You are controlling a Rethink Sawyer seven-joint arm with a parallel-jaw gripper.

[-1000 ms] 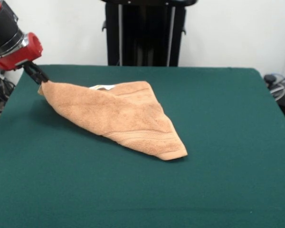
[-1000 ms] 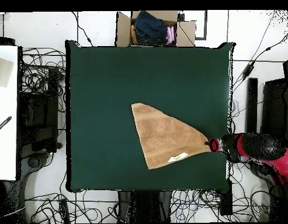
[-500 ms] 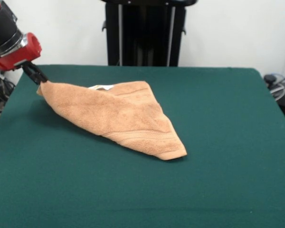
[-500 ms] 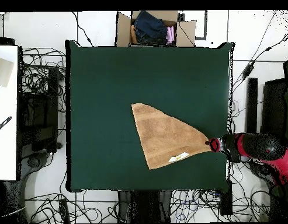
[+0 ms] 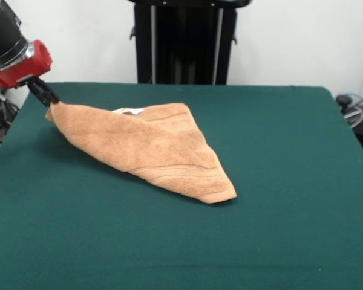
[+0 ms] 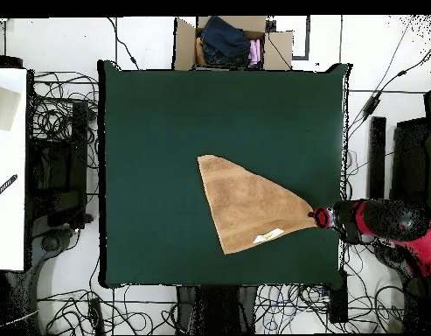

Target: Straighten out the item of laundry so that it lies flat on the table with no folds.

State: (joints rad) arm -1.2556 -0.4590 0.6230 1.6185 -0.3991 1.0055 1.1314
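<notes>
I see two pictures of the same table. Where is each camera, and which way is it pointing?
Front view: sits across the table, above it, looking down at a slant, facing the robot; shows the red and black arm at upper left, its gripper pinching a corner of the towel.
Overhead view: hangs above, looking straight down; the arm enters from the right edge, gripper at the towel tip; a cardboard box of clothes sits beyond the table.
Shared: table, towel, gripper, white label.
</notes>
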